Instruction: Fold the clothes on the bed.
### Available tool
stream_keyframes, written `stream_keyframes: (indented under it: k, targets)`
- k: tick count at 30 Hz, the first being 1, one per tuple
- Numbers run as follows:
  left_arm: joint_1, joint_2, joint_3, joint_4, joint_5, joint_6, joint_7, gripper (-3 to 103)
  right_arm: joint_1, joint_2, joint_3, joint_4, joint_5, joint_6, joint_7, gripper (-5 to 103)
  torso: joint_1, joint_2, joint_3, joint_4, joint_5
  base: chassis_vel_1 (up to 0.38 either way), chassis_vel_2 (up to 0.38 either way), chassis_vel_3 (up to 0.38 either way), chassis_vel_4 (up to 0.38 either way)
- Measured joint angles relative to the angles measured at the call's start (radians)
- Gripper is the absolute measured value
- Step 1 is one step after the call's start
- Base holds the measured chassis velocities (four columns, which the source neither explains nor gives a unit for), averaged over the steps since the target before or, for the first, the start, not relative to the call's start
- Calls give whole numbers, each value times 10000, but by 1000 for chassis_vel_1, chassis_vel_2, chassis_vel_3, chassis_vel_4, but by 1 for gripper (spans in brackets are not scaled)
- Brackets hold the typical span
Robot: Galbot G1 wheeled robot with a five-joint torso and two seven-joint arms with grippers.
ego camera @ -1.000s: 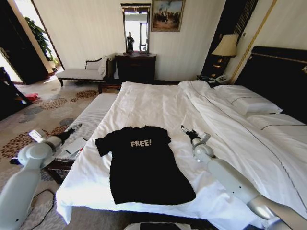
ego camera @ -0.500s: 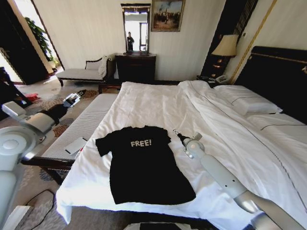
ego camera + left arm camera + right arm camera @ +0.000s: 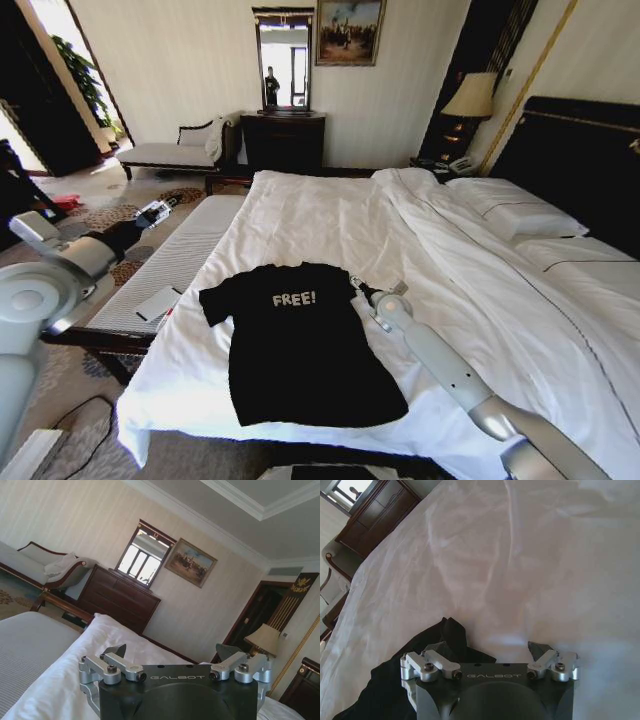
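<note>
Centre-low in my head view lies the black T-shirt (image 3: 300, 345) with white "FREE!" lettering, on the bed's (image 3: 330, 215) white sheets. At left, my bench (image 3: 185, 255) looks grey-striped, over brown-patterned carpet (image 3: 60, 270).

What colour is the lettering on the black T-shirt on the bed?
White, on the T-shirt's chest; clearest in the head view.

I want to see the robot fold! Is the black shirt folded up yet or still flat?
Still flat. The shirt lies spread on the bed, both sleeves out, lettering showing.
</note>
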Motion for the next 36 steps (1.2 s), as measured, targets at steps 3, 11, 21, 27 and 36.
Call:
stream_keyframes:
  k: [3,11,21,27,36]
  targets:
    - [-17,3,33,83,32,24,-36,100,-126,6,41,153,84,16,-5,80,0,0,0,-1,-2,0,0,0,0]
    - [48,-46,41,144,140,114,-97,100,-292,87,53,311,19,61,-3,51,-1,0,0,1,-1,0,0,0,0]
    - [177,-51,4,204,348,132,-120,100,-309,77,13,308,-163,150,-165,14,-1,0,0,0,-1,0,0,0,0]
    - [178,-11,-8,260,391,135,-121,100,-309,84,-60,321,-264,173,-192,1,-1,0,0,0,-1,0,0,0,0]
    - [152,6,8,376,484,150,-125,100,-360,6,-80,337,-840,645,-738,0,-1,0,0,0,-1,0,0,0,0]
